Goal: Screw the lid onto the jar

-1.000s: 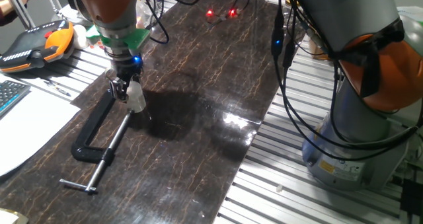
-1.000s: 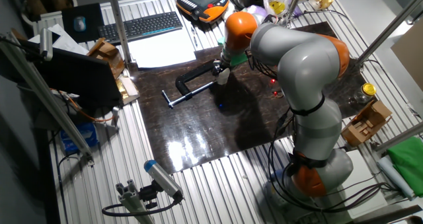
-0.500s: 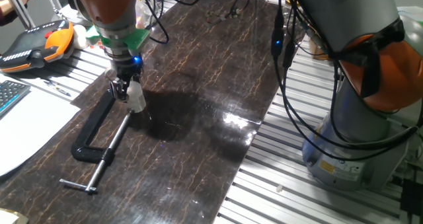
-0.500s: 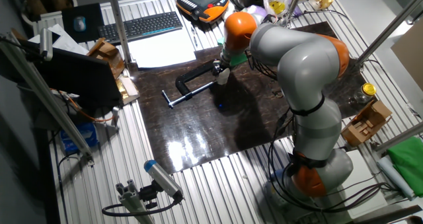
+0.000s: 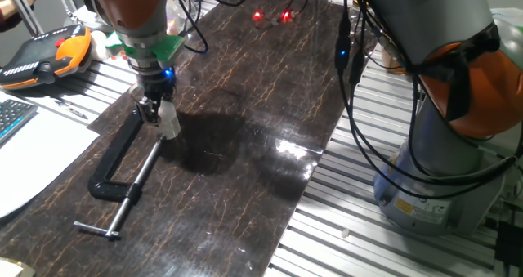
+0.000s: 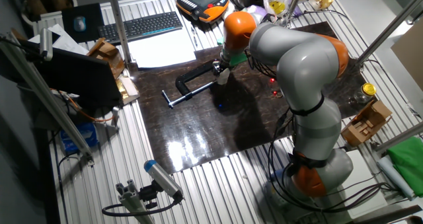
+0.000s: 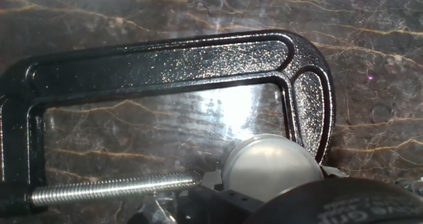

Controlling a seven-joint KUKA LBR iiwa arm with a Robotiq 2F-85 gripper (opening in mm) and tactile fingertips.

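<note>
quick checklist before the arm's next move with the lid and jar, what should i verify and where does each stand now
1. Whitish piece at the gripper: ok, a jar or lid sits right at the fingertips.
2. Lid seen from the hand view: ok, a round grey-white top fills the lower middle.
3. Lid threaded onto the jar: cannot tell, the seam is hidden.
4. Jaw state: cannot tell, the fingers are too small or cut off in every view.
5. Clearance from the black C-clamp: not ok, its frame and screw sit close beside the lid.
6. Jar resting on the table: cannot tell from these angles.
</note>
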